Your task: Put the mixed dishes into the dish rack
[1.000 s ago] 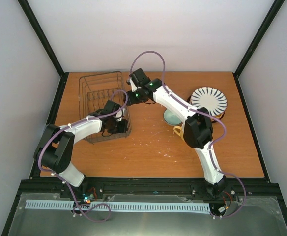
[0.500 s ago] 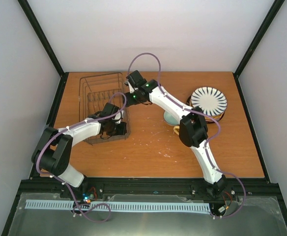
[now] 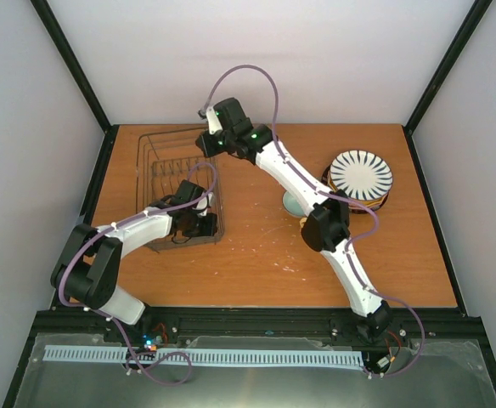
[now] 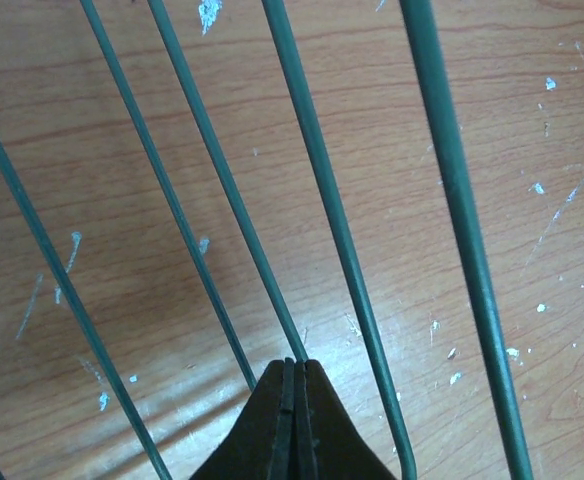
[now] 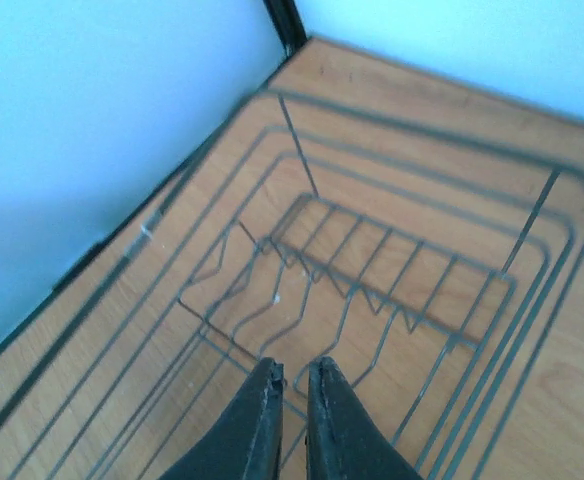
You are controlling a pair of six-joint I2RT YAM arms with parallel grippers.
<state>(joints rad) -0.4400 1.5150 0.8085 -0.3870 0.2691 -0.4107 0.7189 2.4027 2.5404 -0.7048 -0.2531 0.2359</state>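
Left wrist view: left gripper [image 4: 294,372], black fingers pressed flat together with no gap. One thin wire of the rectangular dark metal wire dish rack [image 4: 337,230] runs straight into the fingertip seam. Whether it is nipped there or merely passes beneath cannot be told. Scuffed orange-brown wooden table [image 4: 532,300] shows through the wires. Probable purpose: steadying the rack at its near end so that it does not slide while loaded.

Right wrist view: right gripper [image 5: 294,385], fingers barely parted by a narrow slit, nothing between them. It hangs over the far end of the rack, looking down onto the upright divider wires. No dish stands in any slot in view. Probable purpose: an empty-handed pass over the rack. A dish has yet to be fetched.

Top external view, items seen in neither wrist view:
- White round plate with black radial stripes [image 3: 361,172], topmost of a stack at the table's right side, well apart from the rack. Plates beneath it show only as dark and orange edges, too small to sort.
- Pale blue-green small bowl [image 3: 294,202], on the table just beside the right arm's forearm.
- Yellow mug [image 3: 307,224], mostly hidden by the right arm's elbow.
- Rack at far left, nothing seen in it, both arms converging on it.

Wrist views alone supply finger states. The overhead view alone supplies dish locations. Judged progress: loading not begun.
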